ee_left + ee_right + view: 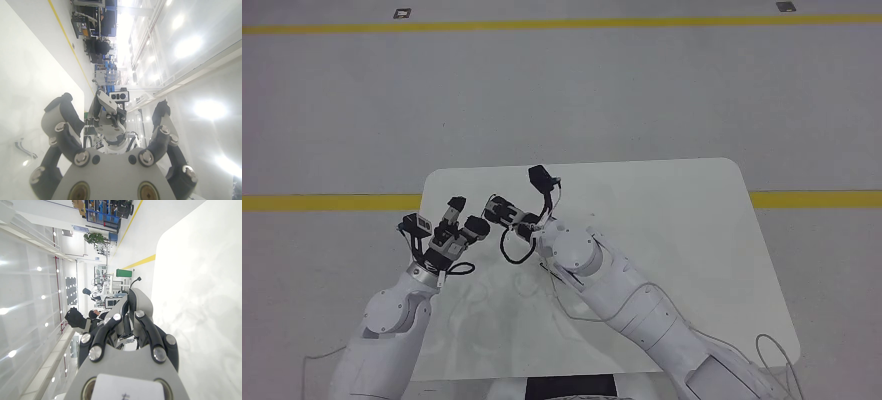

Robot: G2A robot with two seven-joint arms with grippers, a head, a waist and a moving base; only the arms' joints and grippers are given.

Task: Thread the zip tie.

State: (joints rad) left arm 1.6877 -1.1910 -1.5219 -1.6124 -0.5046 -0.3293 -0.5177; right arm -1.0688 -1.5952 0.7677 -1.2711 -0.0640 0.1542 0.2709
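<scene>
fingers (63, 115) on the left gripper (464, 220) are spread way apart, pads facing each other across a big gap. it sits over the table (682, 230) right at the table's left edge, not far from the table's far left corner. it's turned sideways, so it points across the table at the right gripper (498, 209). that one is a little further in from the same edge, and the two sets of tips are near each other but apart. the right gripper's fingers (140, 302) are pulled in close together, with a ribbed black pad (132, 302) facing the other finger and only a thin slot left. something skinny is pinched in there. the right wrist view also catches one black fingertip (74, 317) of the left gripper poking out past the right one. now the zip tie: it's the thin black strip held in the right gripper's fingertips. it curves out past them, with its black head at the end. a black cable (464, 268) loops off the left wrist over the table's left edge, and another black cable (510, 250) hangs off the right wrist a bit further in over the table. a yellow floor line (332, 202) runs out from both the left and right sides of the table.
</scene>
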